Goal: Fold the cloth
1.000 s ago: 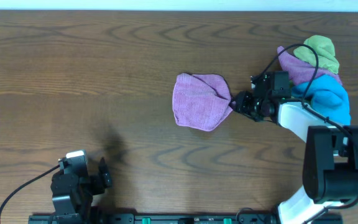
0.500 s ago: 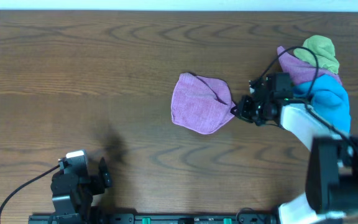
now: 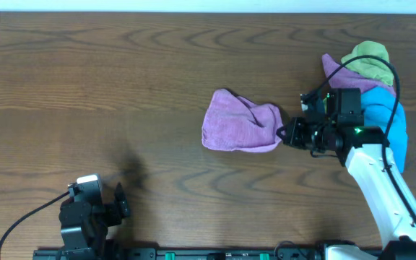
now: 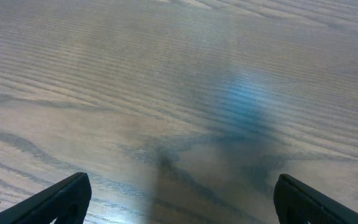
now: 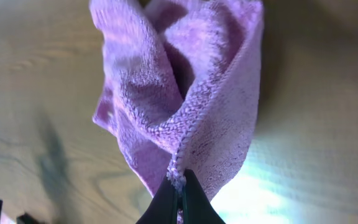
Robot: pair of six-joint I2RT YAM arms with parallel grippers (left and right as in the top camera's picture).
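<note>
As the overhead view shows, the cloth (image 3: pixel 240 130) lies near the middle of the table (image 3: pixel 85 87), bunched and creased rather than spread flat. Its right corner is drawn out toward the right gripper (image 3: pixel 286 134). I read that gripper as clamped on the corner: in the right wrist view its fingers (image 5: pixel 166 202) meet with no gap, and the stitched hem (image 5: pixel 194 127) is pinched between their tips. From the pinch the cloth runs away in loose folds, one side rolled over the other. The held corner is clear of the wood.

The right arm (image 3: pixel 381 184) reaches in from the near right edge. Behind the gripper, at the right edge of the table, sits a pile of three: a green cloth (image 3: pixel 370 59) at the far end, a purple cloth (image 3: pixel 333 72) beside it and a blue cloth (image 3: pixel 392 119) nearest the arm. The pile is apart from the held cloth.

The left arm (image 3: pixel 81 217) sits at the near left corner, well apart from the cloth. The left gripper (image 4: pixel 182 180) has its fingers (image 4: pixel 61 202) spread wide, with only wood grain between them; it holds nothing.
</note>
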